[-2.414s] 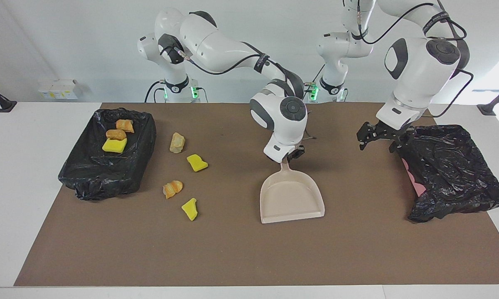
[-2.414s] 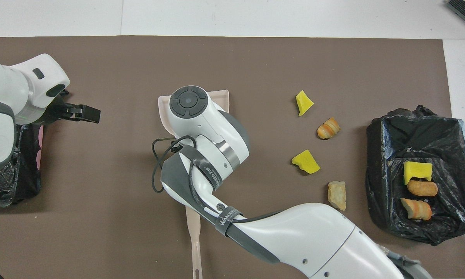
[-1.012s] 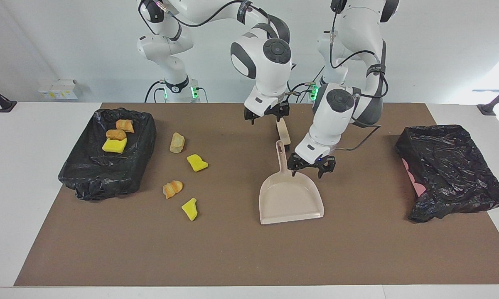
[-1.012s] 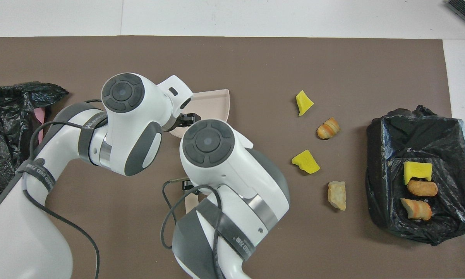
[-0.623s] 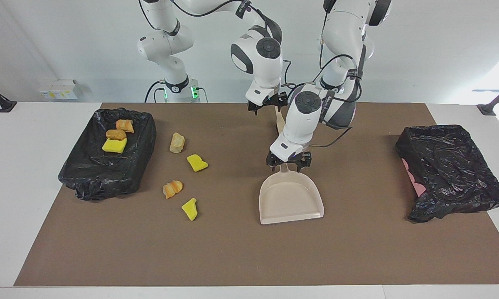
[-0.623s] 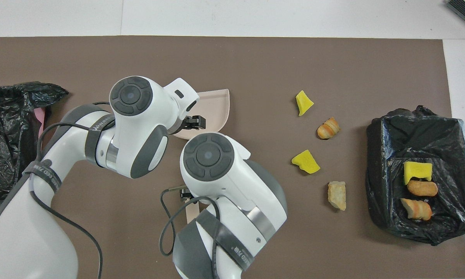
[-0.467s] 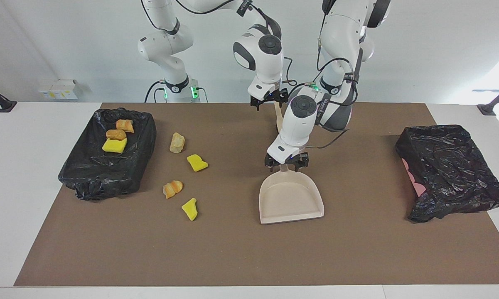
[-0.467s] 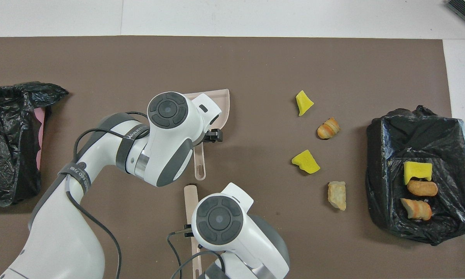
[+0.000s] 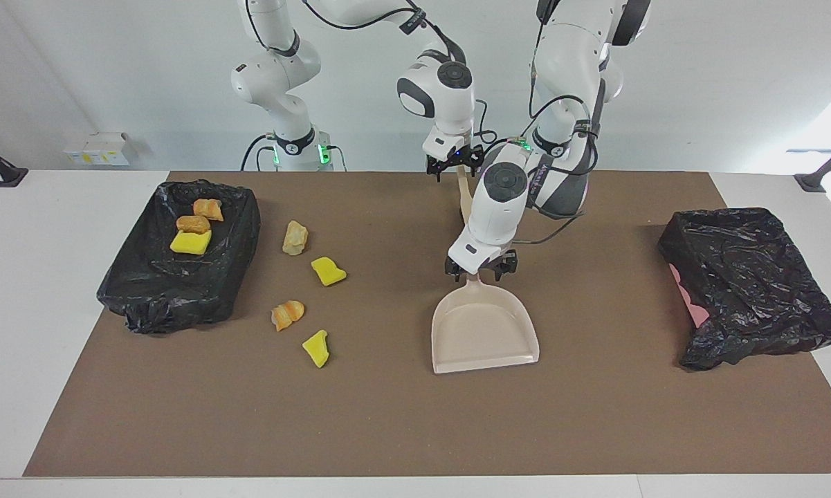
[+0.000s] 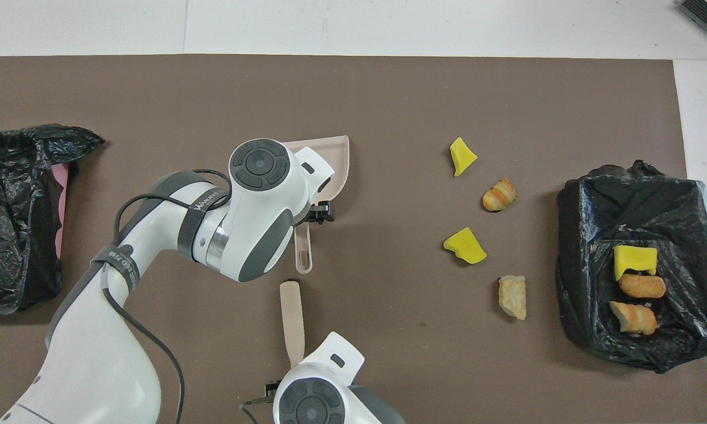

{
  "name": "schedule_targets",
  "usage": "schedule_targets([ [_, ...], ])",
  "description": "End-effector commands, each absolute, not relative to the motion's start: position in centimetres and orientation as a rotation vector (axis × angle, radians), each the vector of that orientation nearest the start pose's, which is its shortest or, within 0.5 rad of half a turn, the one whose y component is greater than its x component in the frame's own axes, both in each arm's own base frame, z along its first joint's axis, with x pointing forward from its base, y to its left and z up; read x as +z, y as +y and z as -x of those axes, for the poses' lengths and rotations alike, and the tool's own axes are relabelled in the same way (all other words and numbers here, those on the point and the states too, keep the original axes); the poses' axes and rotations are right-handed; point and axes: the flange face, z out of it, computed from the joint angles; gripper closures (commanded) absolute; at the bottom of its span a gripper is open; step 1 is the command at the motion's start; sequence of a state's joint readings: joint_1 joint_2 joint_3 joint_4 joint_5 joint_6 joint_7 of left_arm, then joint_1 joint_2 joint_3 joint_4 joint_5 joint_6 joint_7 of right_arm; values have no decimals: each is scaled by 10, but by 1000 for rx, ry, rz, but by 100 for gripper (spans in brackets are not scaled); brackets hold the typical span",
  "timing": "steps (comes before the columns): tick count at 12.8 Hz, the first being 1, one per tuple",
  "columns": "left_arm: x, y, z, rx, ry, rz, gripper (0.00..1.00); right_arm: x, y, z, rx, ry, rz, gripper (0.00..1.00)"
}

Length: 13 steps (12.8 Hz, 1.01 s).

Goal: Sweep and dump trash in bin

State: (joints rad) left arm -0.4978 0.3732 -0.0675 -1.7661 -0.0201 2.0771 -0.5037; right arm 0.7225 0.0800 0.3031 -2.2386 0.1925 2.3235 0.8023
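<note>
Four bits of trash lie on the brown mat beside the bin: a tan lump (image 9: 295, 237), a yellow chunk (image 9: 328, 271), an orange lump (image 9: 287, 314) and another yellow chunk (image 9: 316, 347). Three more bits (image 9: 192, 232) rest in the black-lined bin (image 9: 180, 290). The beige dustpan (image 9: 483, 328) lies flat mid-mat. My left gripper (image 9: 479, 271) is low over its handle, open, a finger on each side. Nearer the robots, my right gripper (image 9: 455, 169) hangs open over the brush handle (image 9: 465, 200).
A second bin wrapped in a crumpled black bag (image 9: 754, 283) sits at the left arm's end of the mat, with some pink showing. The right arm hides part of the brush.
My left gripper swung from the black bag at its end over to the dustpan handle and came down around it. My right gripper left that handle and drew back over the brush handle.
</note>
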Motion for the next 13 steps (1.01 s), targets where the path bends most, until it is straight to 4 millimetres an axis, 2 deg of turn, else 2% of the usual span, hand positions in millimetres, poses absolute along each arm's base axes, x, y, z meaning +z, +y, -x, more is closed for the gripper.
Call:
schedule_targets([
  [1,354,-346,-532,150,69,3119,12,341,453,-273,184,-86,3008,3],
  [2,352,-345,-529,176,69,3108,26,341,454,-274,179,-104,3002,15],
  [4,352,-351,-523,224,48,3131,49,340,456,-274,184,-110,3001,16],
  [5,354,-351,-522,238,47,3130,95,340,456,-275,191,-105,2994,16],
  [6,356,-351,-523,237,54,3132,100,338,456,-275,203,-106,2994,16],
  [8,365,-347,-529,215,49,3141,100,330,467,-262,218,-143,2992,16],
  [10,379,-341,-536,173,42,3147,100,336,475,-264,214,-132,2980,24],
  [11,389,-338,-541,150,32,3155,100,336,477,-266,215,-129,2977,34],
  [13,407,-321,-558,97,2,3150,100,337,478,-263,216,-136,2979,80],
])
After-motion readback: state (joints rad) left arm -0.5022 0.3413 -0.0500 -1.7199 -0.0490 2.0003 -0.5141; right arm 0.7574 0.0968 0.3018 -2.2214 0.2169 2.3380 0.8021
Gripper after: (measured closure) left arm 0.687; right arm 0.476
